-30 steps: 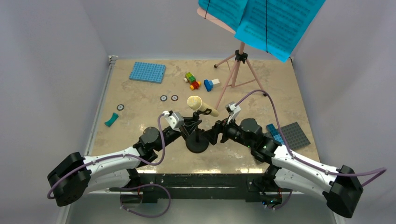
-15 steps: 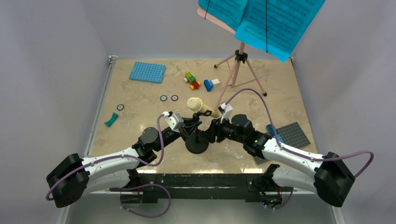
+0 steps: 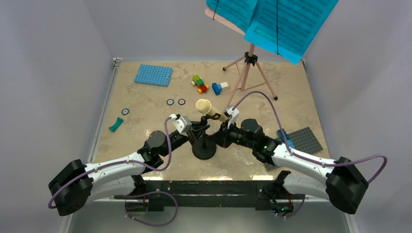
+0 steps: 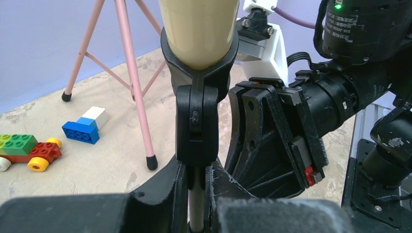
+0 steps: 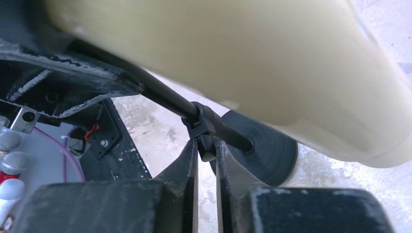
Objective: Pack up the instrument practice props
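Both clamp the mic stand (image 3: pixel 204 150), left gripper (image 4: pixel 196 179) on its rod (image 4: pixel 196 213), right gripper (image 5: pixel 206 150) on the joint (image 5: pixel 201 124), probably to free the microphone (image 4: pixel 199 29).

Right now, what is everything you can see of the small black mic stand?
The mic stand is matte black and looks like plastic. It has a flat round base resting on the table, a thin upright pole, and a hinged ring clip on top holding the cream microphone at a slant. It stands front and centre, between both arms. The left end effector is closed on the pole just under the clip. The right end effector pinches a collar lower down.
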Robot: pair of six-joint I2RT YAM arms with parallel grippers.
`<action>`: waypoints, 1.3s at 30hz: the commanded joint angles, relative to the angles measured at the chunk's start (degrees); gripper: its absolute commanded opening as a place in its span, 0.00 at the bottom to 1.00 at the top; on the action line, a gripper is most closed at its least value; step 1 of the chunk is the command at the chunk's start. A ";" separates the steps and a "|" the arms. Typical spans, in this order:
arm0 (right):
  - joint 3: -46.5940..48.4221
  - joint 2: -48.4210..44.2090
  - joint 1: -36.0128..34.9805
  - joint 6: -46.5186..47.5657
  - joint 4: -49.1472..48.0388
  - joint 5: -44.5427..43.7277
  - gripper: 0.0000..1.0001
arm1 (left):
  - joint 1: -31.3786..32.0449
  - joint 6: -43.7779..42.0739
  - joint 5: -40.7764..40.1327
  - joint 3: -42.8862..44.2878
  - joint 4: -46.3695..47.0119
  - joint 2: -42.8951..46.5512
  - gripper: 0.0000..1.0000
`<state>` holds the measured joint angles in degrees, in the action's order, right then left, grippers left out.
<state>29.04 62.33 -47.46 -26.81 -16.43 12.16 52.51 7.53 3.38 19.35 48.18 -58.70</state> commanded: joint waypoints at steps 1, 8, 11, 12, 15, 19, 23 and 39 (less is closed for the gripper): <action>-0.19 0.49 -1.33 4.92 -7.24 -2.53 0.02 | 0.57 2.76 2.97 0.89 -7.40 -1.22 0.00; -4.26 -1.98 -9.23 21.29 -14.01 -16.41 0.00 | 0.57 3.82 1.42 0.72 -7.63 -2.19 0.00; -5.08 -2.46 -12.11 29.73 -15.09 -22.30 0.00 | 0.57 4.35 0.94 0.49 -7.21 -2.68 0.00; -5.31 -2.69 -13.24 32.18 -15.36 -24.20 0.00 | 0.57 4.46 0.84 0.11 -6.93 -2.78 0.00; -5.86 -2.72 -16.62 39.79 -16.55 -30.78 0.00 | 0.59 4.68 0.11 -0.44 -6.11 -2.98 0.00; -7.27 -0.39 -22.34 50.85 -21.87 -39.23 0.00 | 0.57 4.77 -0.40 -0.73 -5.91 -3.42 0.00; -6.95 4.82 -27.73 59.49 -26.12 -45.33 0.00 | 0.57 4.94 -0.74 -1.36 -5.18 -4.09 0.00; -4.73 13.08 -34.58 72.17 -36.69 -55.00 0.00 | 0.57 5.41 -0.98 -3.02 -3.25 -4.01 0.00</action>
<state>21.76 78.19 -81.38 46.50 -51.29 -42.44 52.51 7.94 0.84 18.83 52.03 -61.01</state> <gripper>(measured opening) 0.060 0.144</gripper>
